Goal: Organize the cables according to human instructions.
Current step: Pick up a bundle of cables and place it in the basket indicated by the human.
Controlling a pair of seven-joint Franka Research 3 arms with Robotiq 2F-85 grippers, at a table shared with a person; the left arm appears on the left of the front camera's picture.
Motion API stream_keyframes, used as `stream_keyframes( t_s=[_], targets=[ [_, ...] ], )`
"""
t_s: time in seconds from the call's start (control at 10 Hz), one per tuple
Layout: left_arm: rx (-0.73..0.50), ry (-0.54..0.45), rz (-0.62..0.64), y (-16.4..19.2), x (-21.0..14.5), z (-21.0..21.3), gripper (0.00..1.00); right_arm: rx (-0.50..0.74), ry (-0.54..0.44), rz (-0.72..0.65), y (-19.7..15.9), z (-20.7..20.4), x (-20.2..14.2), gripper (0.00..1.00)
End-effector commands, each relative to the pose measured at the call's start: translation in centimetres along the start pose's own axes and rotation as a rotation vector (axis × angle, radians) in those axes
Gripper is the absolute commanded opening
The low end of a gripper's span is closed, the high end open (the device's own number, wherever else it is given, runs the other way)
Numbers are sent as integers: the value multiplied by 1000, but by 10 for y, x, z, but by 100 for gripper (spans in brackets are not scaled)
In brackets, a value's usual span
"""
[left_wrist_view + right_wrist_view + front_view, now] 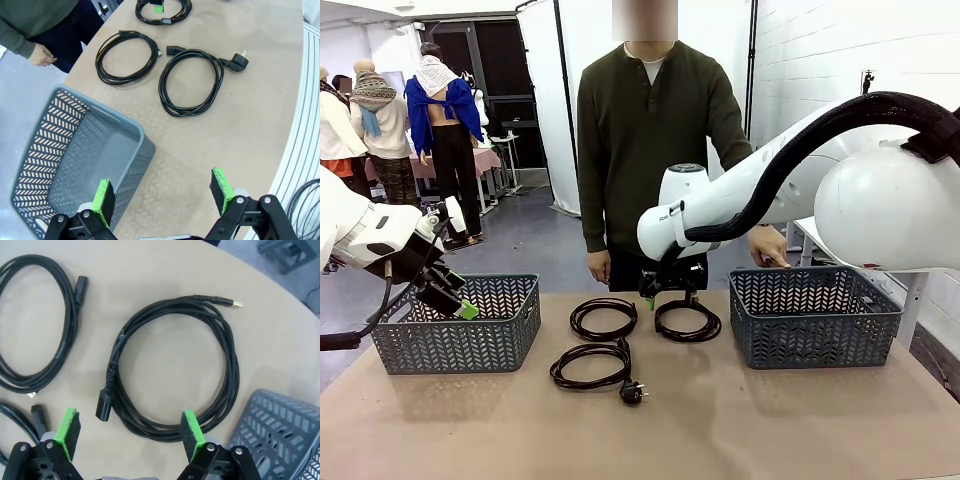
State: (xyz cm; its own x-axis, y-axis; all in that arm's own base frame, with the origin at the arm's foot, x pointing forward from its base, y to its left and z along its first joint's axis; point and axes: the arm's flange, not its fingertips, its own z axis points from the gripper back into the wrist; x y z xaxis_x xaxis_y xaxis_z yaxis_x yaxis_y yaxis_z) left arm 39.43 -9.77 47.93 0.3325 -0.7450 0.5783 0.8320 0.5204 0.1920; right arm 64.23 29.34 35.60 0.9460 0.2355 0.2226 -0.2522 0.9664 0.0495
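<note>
Brown tabletop point(790, 420) holds three coiled cables point(161, 86) between two baskets point(815, 320) — the right gripper point(130, 426), jaws spread and empty, hovers over the rightmost coil point(231, 371), so the pick looks next: descend and pinch one strand, while the left gripper point(162, 192) hangs open.

1. Right arm point(740, 200): glossy white rounded shells with a small dark marking near the wrist. A black ribbed hose point(800, 140) runs along it.
2. Left arm point(365, 235): white shell, black wrist parts, and a thin black cable point(382, 305) looping below.
3. Right gripper point(130, 427) and left gripper point(162, 192): black linkage fingers, green pads point(191, 432), silver screws point(208, 446) at the joints.
4. Person point(655, 130): dark olive long-sleeved henley, white tee at the neck, dark trousers.
</note>
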Motion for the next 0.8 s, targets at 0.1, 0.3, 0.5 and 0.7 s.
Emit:
stream_keyframes(
  t_s=[0.1,0.3,0.5,0.7],
  targets=[
    [-7,-6,8,-1,-4,0,100,2,-2,7,-2,3,0,100],
    [-7,-6,8,-1,-4,0,100,2,-2,7,-2,3,0,100],
    [-7,-6,8,-1,-4,0,100,1,-1,2,0,1,0,100],
    [-7,-6,8,-1,-4,0,100,-2,-4,-48,4,-6,12,100]
  ],
)
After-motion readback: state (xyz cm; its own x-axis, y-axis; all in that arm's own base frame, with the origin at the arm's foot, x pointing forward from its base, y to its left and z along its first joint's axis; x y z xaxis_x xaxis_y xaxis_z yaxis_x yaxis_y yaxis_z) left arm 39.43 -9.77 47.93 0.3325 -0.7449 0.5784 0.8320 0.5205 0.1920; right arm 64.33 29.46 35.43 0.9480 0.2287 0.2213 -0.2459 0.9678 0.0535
